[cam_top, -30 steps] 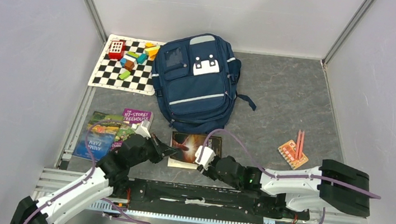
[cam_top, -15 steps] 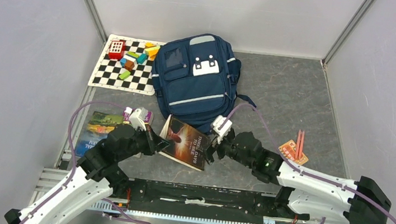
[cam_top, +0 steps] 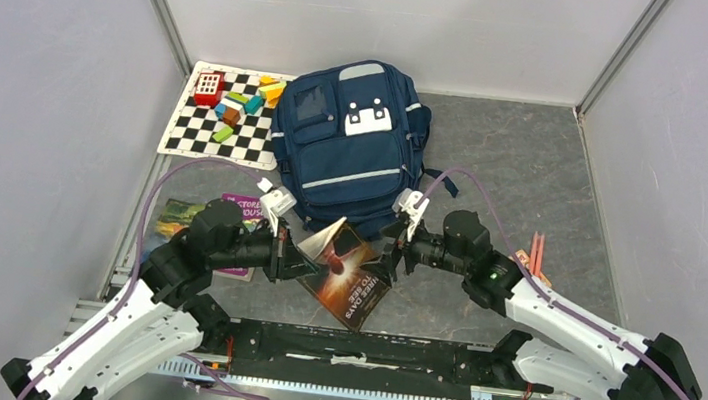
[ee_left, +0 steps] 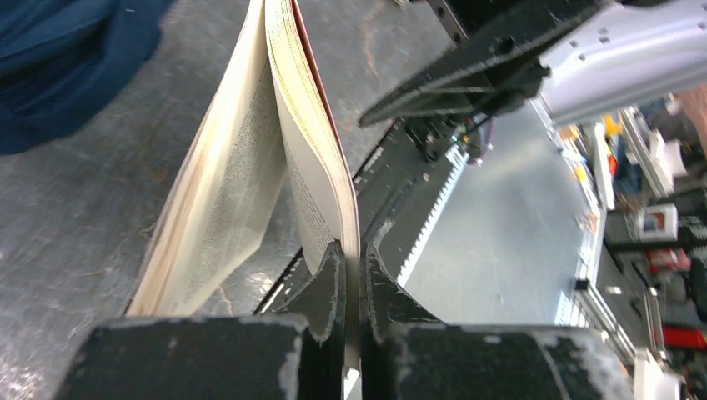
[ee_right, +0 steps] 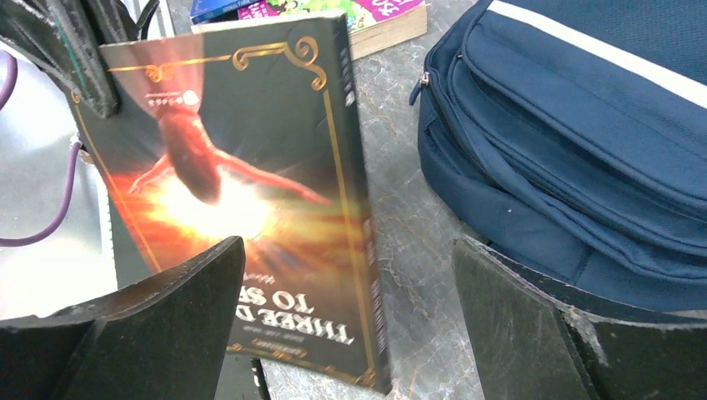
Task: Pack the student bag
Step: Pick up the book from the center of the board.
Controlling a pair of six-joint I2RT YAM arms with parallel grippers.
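Observation:
The student bag (cam_top: 351,149) is a navy backpack lying flat at the back middle, zips shut; it also shows in the right wrist view (ee_right: 584,142). My left gripper (cam_top: 308,258) is shut on the cover edge of a dark paperback book (cam_top: 350,272) and holds that side raised, so the pages fan open (ee_left: 250,167) in the left wrist view around the gripper (ee_left: 360,250). My right gripper (cam_top: 392,257) is open by the book's right side, just below the bag. In the right wrist view the gripper (ee_right: 346,250) straddles the book's spine (ee_right: 242,192) without touching it.
Two more books (cam_top: 188,224) lie at the left, partly under my left arm, also in the right wrist view (ee_right: 333,12). A chessboard mat with coloured blocks (cam_top: 224,115) lies at the back left. A small pink and orange item (cam_top: 530,262) lies at the right.
Both arms have raised their grippers. My left gripper has lifted the book's left edge, tilting it and letting the pages fan. My right gripper has moved up towards the bag's bottom.

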